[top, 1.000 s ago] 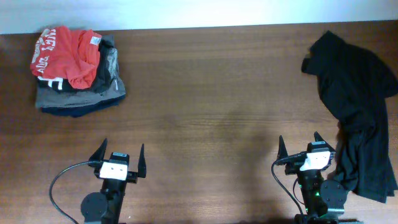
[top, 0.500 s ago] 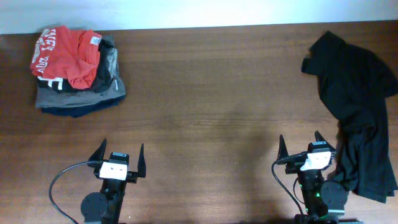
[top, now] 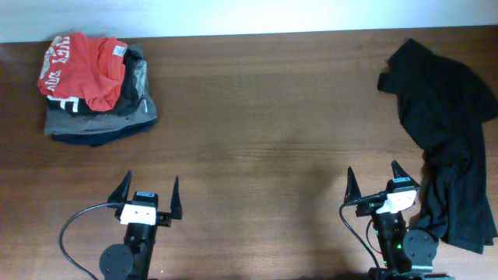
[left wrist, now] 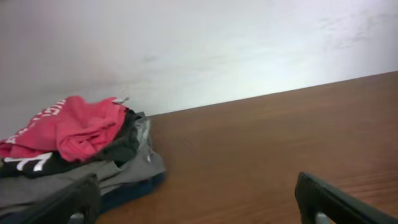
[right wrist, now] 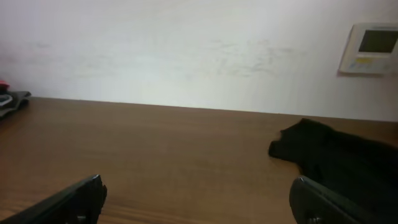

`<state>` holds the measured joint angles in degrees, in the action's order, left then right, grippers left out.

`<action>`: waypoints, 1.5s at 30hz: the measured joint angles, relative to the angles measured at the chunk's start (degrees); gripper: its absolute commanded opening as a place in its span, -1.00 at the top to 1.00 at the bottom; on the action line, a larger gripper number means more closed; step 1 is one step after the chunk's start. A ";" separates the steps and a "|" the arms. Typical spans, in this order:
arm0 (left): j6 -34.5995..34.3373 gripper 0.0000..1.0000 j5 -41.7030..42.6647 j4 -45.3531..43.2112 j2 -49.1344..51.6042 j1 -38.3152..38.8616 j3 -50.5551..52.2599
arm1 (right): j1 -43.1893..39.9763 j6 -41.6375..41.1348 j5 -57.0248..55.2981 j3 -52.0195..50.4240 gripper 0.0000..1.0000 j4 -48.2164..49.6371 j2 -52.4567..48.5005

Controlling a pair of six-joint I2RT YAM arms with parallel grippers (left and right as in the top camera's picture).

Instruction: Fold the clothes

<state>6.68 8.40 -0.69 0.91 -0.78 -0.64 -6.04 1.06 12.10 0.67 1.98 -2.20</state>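
A crumpled black garment (top: 451,132) lies unfolded along the table's right side; its far end shows in the right wrist view (right wrist: 339,155). A stack of folded clothes with a red shirt on top (top: 93,85) sits at the far left, also in the left wrist view (left wrist: 74,149). My left gripper (top: 149,193) is open and empty near the front edge, well short of the stack. My right gripper (top: 373,180) is open and empty at the front right, just left of the black garment's near end.
The brown wooden table (top: 264,132) stretches between the stack and the black garment. A pale wall runs behind the far edge, with a small wall panel (right wrist: 373,46) at the right. A black cable (top: 74,225) loops beside the left arm's base.
Both arms have hardly moved. The clothes have not moved.
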 measured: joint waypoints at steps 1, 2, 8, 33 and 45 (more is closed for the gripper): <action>-0.15 -0.98 0.13 0.00 0.07 0.00 -0.04 | 0.00 -0.09 0.02 0.02 -0.97 -0.02 0.00; -0.33 -0.98 0.26 0.04 0.31 0.00 -0.22 | 0.00 -0.46 0.04 0.35 -0.97 -0.48 -0.04; -0.57 -0.98 1.01 0.22 8.22 0.00 -6.91 | 0.00 -0.87 0.07 8.85 -0.97 -9.16 -6.05; 7.17 -0.98 13.75 49.51 94.88 3.61 -96.98 | -0.13 3.48 0.33 82.73 -0.97 -48.37 -71.58; 8.37 -0.98 16.57 52.59 101.00 3.78 -97.83 | -13.64 -5.22 -5.62 83.45 -0.81 -39.19 -90.47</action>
<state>15.05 24.97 51.90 101.91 3.01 -98.48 -19.68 -4.16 6.48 84.12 -37.21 -92.66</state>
